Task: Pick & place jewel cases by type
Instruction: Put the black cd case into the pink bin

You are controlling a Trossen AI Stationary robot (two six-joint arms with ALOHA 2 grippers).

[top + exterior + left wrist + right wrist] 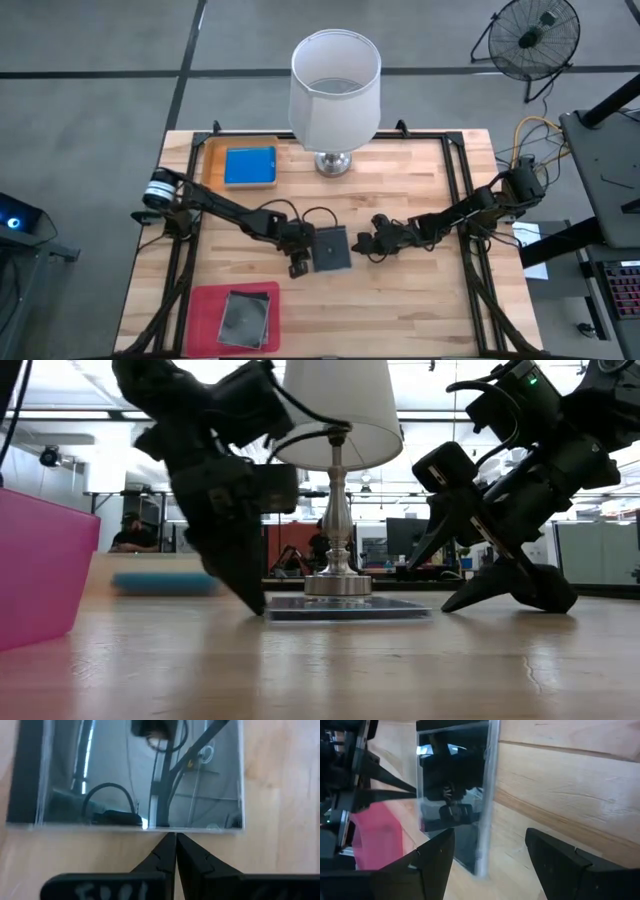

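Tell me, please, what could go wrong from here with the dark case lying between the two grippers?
The left gripper is shut, its tips on the table at the edge of the dark jewel case, so it may only push the case rather than lift it. The open right gripper sits at the opposite edge; both closing in could pinch or tip the case. The lamp stands close behind.

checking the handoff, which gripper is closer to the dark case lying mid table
Left. The left gripper has its shut tips at the dark case's edge; the right gripper, open, sits just off the opposite edge.
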